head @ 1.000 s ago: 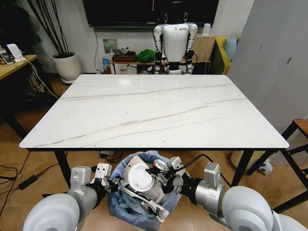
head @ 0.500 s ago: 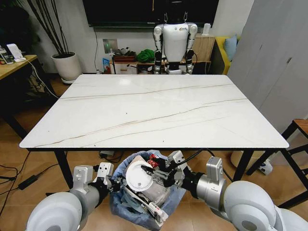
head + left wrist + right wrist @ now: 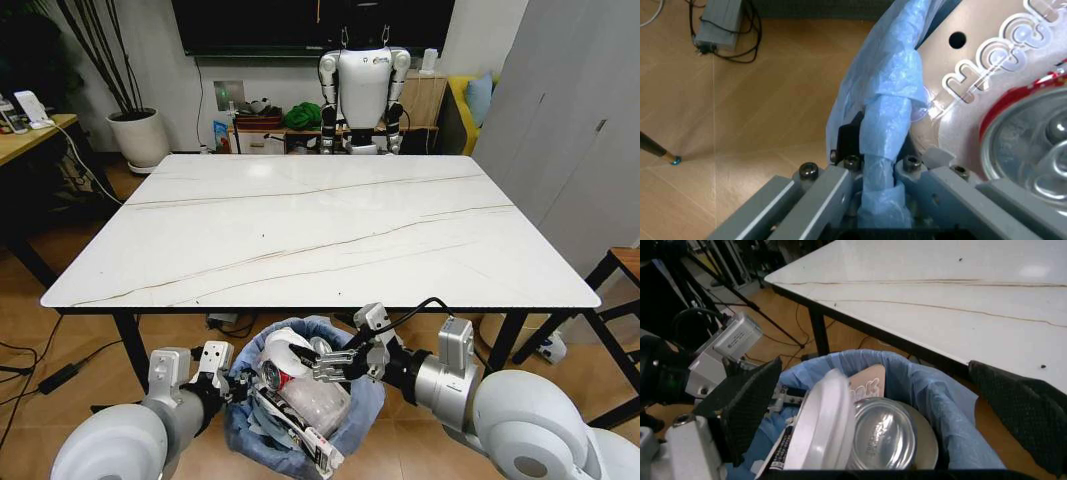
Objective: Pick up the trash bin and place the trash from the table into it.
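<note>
The trash bin [image 3: 352,408], lined with a crinkled light-blue bag, stands on the floor just under the near edge of the white marble table [image 3: 320,230]. Inside it lies trash: a round white lid [image 3: 283,352], a red can [image 3: 272,377] and a long black-white packet [image 3: 298,432]. My left gripper [image 3: 228,386] is shut on the bin's left rim, and the left wrist view shows the blue bag [image 3: 885,125] pinched between its fingers [image 3: 830,192]. Just above the bin's mouth, my right gripper [image 3: 312,363] is open. Its black pads [image 3: 747,400] stand wide apart over the lid [image 3: 821,425], can [image 3: 883,437] and cardboard [image 3: 870,385].
Black table legs [image 3: 130,348] flank the bin on both sides. A white humanoid robot [image 3: 362,85] stands behind the table's far edge. A potted plant [image 3: 138,135] and a yellow desk [image 3: 30,135] are at the left, a black stool [image 3: 620,270] at the right, and cables [image 3: 50,375] on the floor.
My right gripper has opened and risen a little, still over the white lid. The lid now rests tipped up on its edge in the bin. The left gripper has kept its hold.
</note>
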